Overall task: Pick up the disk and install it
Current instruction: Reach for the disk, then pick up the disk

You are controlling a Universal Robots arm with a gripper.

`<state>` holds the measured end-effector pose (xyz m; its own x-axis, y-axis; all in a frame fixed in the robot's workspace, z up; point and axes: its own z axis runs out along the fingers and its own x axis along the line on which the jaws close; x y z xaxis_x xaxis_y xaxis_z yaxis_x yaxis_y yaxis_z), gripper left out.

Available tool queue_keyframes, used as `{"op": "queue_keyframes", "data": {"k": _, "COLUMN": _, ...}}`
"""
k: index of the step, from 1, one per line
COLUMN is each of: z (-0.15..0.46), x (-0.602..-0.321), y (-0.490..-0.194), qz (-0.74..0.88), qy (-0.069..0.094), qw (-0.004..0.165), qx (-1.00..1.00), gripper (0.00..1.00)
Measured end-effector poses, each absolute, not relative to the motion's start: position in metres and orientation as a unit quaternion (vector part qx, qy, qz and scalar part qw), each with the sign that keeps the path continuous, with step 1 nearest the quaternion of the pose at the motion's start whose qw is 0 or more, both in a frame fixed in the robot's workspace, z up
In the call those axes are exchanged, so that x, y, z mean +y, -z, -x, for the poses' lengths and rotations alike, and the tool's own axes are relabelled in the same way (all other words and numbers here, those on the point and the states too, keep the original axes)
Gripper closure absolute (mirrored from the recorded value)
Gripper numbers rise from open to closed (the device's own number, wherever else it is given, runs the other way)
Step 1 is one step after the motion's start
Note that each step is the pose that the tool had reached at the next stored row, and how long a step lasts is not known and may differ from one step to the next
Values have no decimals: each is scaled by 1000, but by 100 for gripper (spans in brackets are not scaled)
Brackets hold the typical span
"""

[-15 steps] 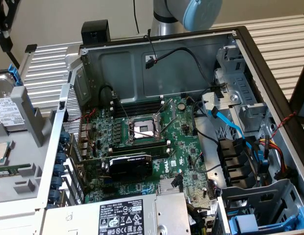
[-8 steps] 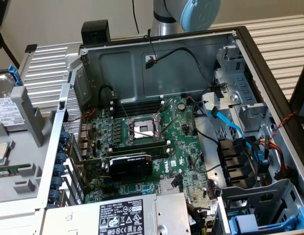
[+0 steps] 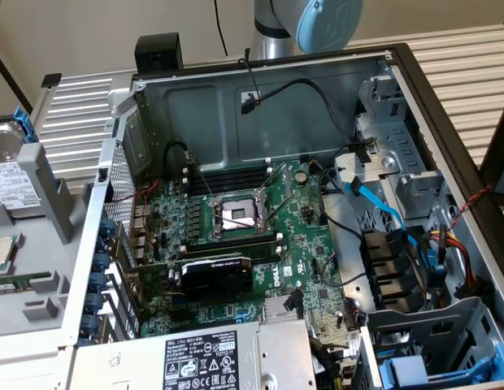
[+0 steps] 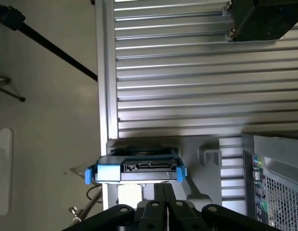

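The disk (image 4: 134,168), a silver drive in a bright blue carrier frame, stands on edge in a grey holder (image 4: 206,159) with its connector side facing the wrist camera. In the wrist view my gripper (image 4: 164,190) is shut with nothing between its black fingers (image 4: 158,202). It sits well above the disk, apart from it. In the exterior view the disk (image 3: 10,175) shows its white label at the far left, beside the open computer case (image 3: 236,106). The arm (image 3: 317,20) rises behind the case.
A look-alike blue-framed drive (image 3: 419,370) sits in the bay at the exterior view's lower right. The grey power supply (image 3: 203,357) lies at the front of the case, beside the motherboard (image 3: 236,227) and loose cables (image 3: 382,203). A ribbed metal table (image 4: 187,72) carries a black block (image 4: 264,19).
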<state>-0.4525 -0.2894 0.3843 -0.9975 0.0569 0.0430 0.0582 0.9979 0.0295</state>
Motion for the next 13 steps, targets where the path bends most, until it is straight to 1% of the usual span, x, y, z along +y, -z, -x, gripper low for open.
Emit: {"op": "queue_keyframes", "data": {"k": 13, "z": 469, "x": -276, "y": -384, "qz": 20, "qy": 15, "qw": 21, "qx": -999, "gripper": 89}}
